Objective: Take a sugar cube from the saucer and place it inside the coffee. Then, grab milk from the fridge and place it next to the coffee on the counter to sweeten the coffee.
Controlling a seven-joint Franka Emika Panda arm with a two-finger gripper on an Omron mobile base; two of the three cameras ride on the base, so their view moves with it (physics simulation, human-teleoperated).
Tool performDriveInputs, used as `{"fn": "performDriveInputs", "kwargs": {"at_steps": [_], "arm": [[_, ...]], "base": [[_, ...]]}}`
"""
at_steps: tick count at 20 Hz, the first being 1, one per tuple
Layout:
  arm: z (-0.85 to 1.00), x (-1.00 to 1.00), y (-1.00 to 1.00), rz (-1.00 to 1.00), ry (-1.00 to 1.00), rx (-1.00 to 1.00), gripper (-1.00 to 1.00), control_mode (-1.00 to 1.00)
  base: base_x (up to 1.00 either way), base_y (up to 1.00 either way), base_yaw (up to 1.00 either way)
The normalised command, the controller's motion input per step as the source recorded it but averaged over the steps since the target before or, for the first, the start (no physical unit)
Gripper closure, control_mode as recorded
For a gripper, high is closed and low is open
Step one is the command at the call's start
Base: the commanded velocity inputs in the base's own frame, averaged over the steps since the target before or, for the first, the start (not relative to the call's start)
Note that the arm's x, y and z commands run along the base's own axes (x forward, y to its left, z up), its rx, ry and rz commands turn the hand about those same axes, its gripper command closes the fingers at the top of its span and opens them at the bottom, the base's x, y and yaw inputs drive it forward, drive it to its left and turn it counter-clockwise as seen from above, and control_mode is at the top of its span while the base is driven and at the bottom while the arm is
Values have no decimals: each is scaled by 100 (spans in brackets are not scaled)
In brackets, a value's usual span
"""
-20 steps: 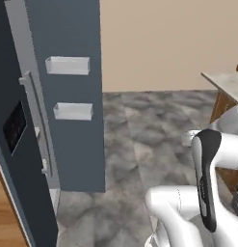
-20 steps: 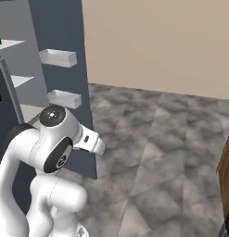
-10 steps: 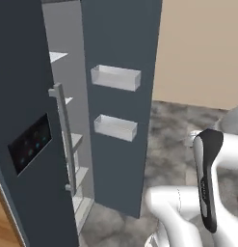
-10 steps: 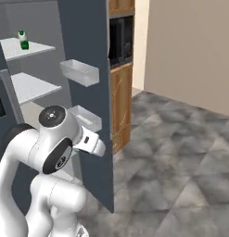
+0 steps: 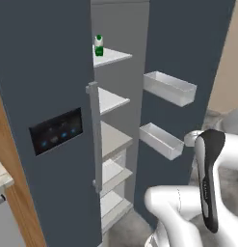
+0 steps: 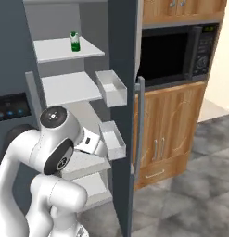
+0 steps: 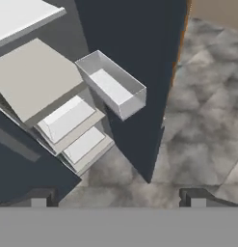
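Observation:
The fridge stands with its right door swung open, showing pale shelves inside. The milk, a small white carton with a green top, stands upright on the top shelf near its front edge. From the hand view, my gripper is open with nothing between its fingertips. It looks down at the lower door bin and the bottom drawers, well below the milk. The coffee, saucer and sugar cube are out of view.
Two clear bins jut from the open door's inner face. A grey handle runs down the shut left door beside the blue-lit panel. A microwave and wooden cabinets lie right of the fridge. Grey stone floor spreads below.
The whole picture has swung: the base has turned to face the fridge, so its shelves and the milk have come into view. The gripper has stayed open.

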Motion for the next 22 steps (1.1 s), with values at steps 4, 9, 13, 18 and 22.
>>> {"fn": "performDriveInputs", "kwargs": {"at_steps": [4,9,13,18,22], "arm": [[0,0,0,0,0,0,-100,100],[0,0,0,0,0,0,-100,100],[0,0,0,0,0,0,-100,100],[0,0,0,0,0,0,-100,100],[0,0,0,0,0,0,-100,100]], "base": [[0,3,80],[17,1,45],[53,-13,2],[69,-14,0],[61,-51,10]]}}
